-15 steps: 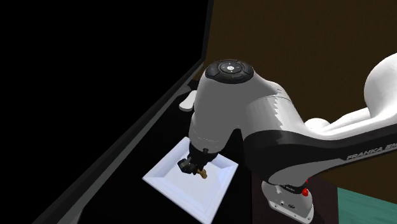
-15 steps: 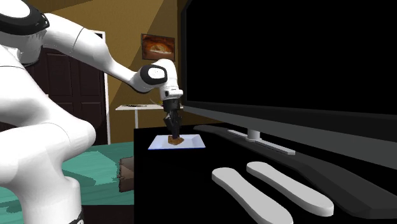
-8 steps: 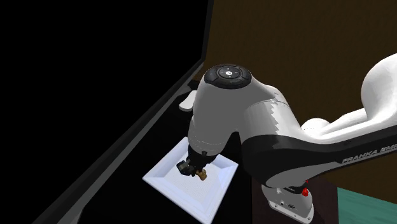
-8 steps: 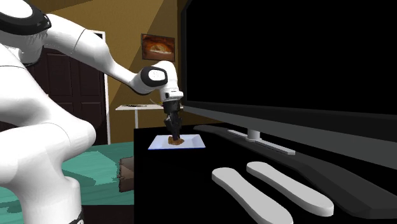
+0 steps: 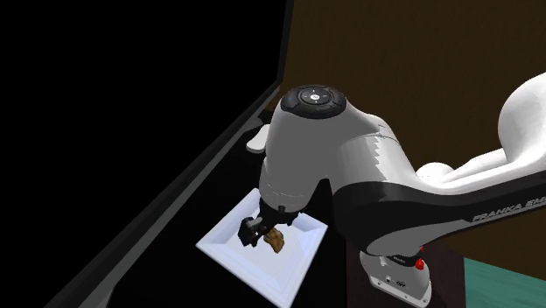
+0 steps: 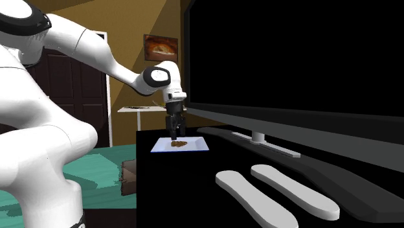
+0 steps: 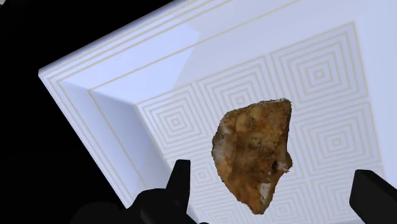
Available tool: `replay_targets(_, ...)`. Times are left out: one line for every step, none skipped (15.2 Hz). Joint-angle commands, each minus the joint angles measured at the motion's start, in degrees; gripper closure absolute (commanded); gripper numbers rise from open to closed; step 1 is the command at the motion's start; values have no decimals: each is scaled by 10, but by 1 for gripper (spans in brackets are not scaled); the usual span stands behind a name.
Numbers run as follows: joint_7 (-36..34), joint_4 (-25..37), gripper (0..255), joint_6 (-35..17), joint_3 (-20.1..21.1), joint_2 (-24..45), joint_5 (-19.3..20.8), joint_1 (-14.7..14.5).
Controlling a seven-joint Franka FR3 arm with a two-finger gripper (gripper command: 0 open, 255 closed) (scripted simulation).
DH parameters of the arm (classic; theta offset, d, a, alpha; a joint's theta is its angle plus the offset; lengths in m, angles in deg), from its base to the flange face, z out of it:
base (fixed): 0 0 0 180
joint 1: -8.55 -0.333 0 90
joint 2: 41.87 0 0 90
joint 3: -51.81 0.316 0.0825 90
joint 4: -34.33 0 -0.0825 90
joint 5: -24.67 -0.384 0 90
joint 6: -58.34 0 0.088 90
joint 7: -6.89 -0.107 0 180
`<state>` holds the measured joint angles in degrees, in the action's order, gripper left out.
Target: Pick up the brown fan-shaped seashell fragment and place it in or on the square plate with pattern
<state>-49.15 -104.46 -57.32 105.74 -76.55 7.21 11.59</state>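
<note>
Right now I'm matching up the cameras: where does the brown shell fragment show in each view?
Shoulder view: the shell fragment lies lower middle, on the square plate.
Second exterior view: the shell fragment lies left of middle, on that plate.
Wrist view: it lies between the open fingers, untouched, on the plate's patterned floor.
Shared landmark: the white square plate.

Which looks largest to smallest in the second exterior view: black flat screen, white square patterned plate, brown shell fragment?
Black flat screen, nearer the camera
white square patterned plate
brown shell fragment, lying on that plate
</note>
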Motion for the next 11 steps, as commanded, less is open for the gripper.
replay_targets(1,21,0,32,-13,-10,2,-6)
replay_targets(1,37,0,53,-21,-15,4,-8)
replay_targets(1,49,0,68,-27,-18,6,-10)
replay_targets(1,49,0,68,-27,-18,6,-10)
replay_targets(1,49,0,68,-27,-18,6,-10)
replay_targets(1,49,0,68,-27,-18,6,-10)
replay_targets(1,49,0,68,-27,-18,6,-10)
replay_targets(1,49,0,68,-27,-18,6,-10)
replay_targets(1,49,0,68,-27,-18,6,-10)
replay_targets(1,49,0,68,-27,-18,6,-10)
replay_targets(1,49,0,68,-27,-18,6,-10)
